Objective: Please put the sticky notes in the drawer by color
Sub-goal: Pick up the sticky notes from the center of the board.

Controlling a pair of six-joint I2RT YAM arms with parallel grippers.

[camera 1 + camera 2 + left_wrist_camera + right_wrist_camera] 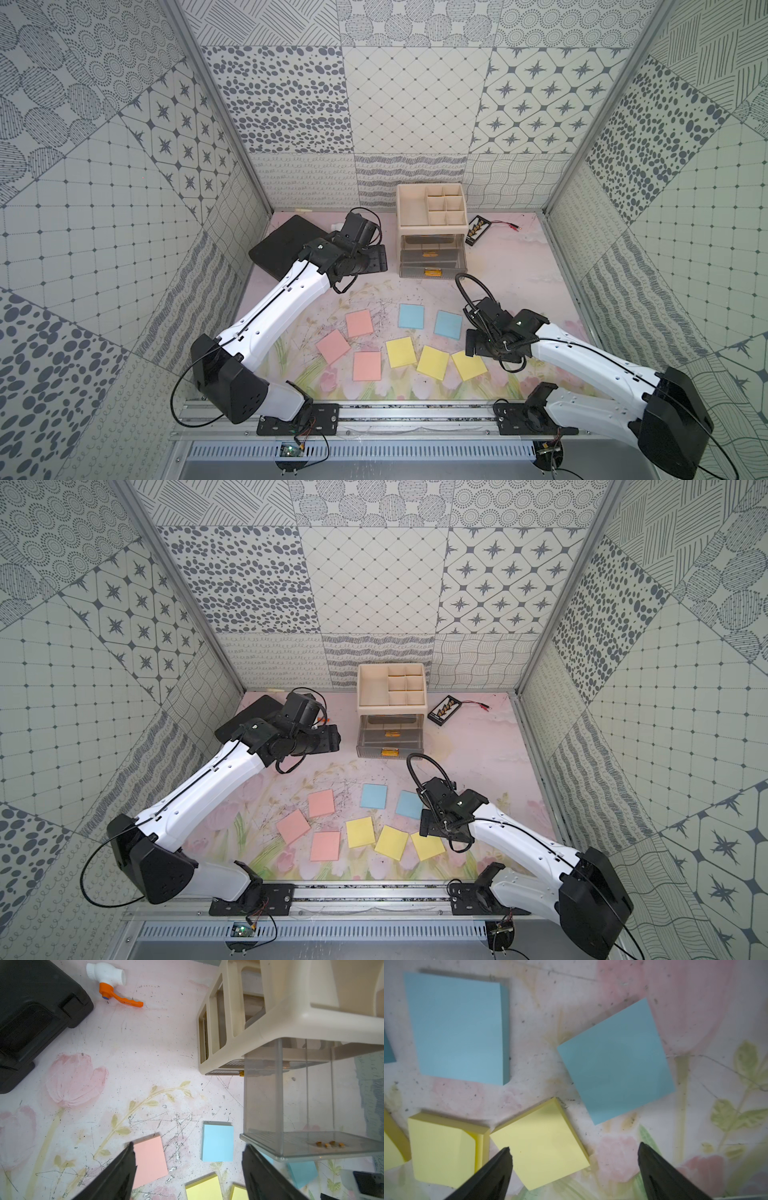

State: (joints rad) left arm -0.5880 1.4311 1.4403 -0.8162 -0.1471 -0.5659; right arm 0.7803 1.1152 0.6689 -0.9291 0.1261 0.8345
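Sticky notes lie in pads on the floral mat at the front. Three are pink [360, 323], three yellow [433, 362], and two blue [411, 316] show in both top views. A third blue pad [614, 1061] shows only in the wrist views. The beige drawer unit [430, 224] stands at the back with a clear drawer [432, 268] pulled out, holding gold batteries. My left gripper [376, 259] [189, 1145] hangs open and empty just left of that drawer. My right gripper [471, 343] [574, 1146] is open above the rightmost yellow pad [539, 1142].
A black case [282, 245] lies at the back left, with a white valve with an orange handle [108, 976] beside it. A black battery holder [478, 230] with red leads sits right of the drawer unit. Patterned walls close in three sides.
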